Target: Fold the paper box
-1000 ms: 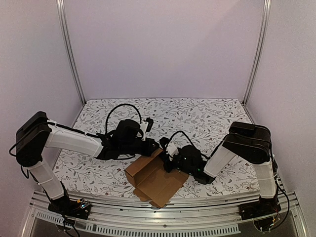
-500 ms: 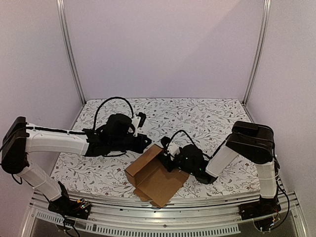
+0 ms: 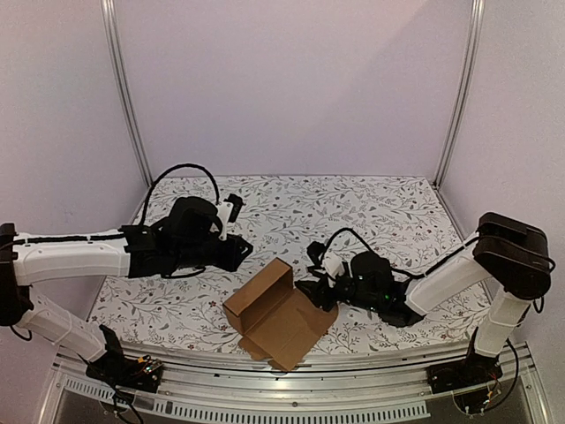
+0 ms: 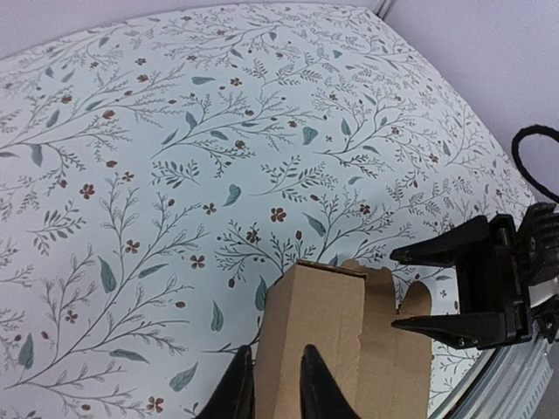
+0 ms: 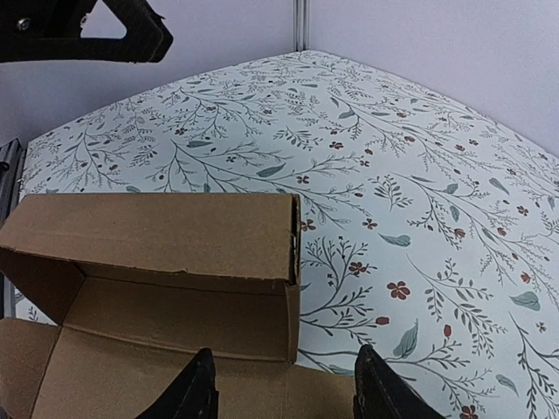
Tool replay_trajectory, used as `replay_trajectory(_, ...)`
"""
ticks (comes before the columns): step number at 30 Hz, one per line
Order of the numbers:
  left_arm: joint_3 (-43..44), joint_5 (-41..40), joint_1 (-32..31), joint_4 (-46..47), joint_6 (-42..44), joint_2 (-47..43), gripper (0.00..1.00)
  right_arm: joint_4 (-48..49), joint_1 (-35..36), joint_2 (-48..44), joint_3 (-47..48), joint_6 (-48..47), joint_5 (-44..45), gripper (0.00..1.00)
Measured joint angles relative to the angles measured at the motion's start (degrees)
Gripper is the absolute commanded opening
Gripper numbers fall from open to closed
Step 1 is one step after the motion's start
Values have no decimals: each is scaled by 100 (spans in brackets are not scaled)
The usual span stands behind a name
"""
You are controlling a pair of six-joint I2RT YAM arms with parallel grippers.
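The paper box is a brown cardboard piece lying near the table's front edge. One side is folded into a box shape and the front panel lies flat. My left gripper hovers to the box's upper left and is clear of it. In the left wrist view its fingers stand a little apart with nothing between them, and the box lies beyond. My right gripper sits at the box's right edge. It is open, with its fingertips wide apart over the flat panel and short of the folded side.
The table is covered by a floral cloth. A metal rail runs along the near edge just below the box. Metal frame posts stand at the back corners in front of plain walls.
Both grippers have started to open. The left arm drew back to the left and the right arm slid to the right. The box has stayed in place.
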Motion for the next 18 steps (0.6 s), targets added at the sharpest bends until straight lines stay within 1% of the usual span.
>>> replay_trajectory(2, 4, -46, 11, -151, 68, -164, 36, -435, 2, -431, -127, 79, -48, 56)
replay_trajectory(4, 28, -61, 24, -306, 133, -291, 50, -1121, 2, -994, -166, 197, -96, 62)
replay_trajectory(7, 146, -31, 37, -614, 243, -387, 68, -2153, 0, -1869, -160, 341, -101, 66)
replay_trajectory(8, 181, -7, 39, -699, 313, -398, 71, -2433, -2, -2122, -160, 385, -96, 70)
replay_trajectory(9, 245, 48, 46, -828, 328, -400, 75, -2837, -22, -2476, -149, 437, -103, 79)
replay_trajectory(10, 284, 74, 48, -905, 378, -400, 78, -3106, -39, -2706, -146, 496, -105, 95)
replay_trajectory(11, 332, 142, 48, -1023, 413, -400, 80, -3416, -63, -2940, -136, 546, -111, 98)
replay_trajectory(14, 514, 356, 46, -1349, 531, -387, 81, -4358, -184, -3523, -79, 697, -109, 99)
replay_trajectory(18, 883, 466, -46, -1722, 623, -181, 83, -5370, -238, -3818, -26, 1102, 11, 99)
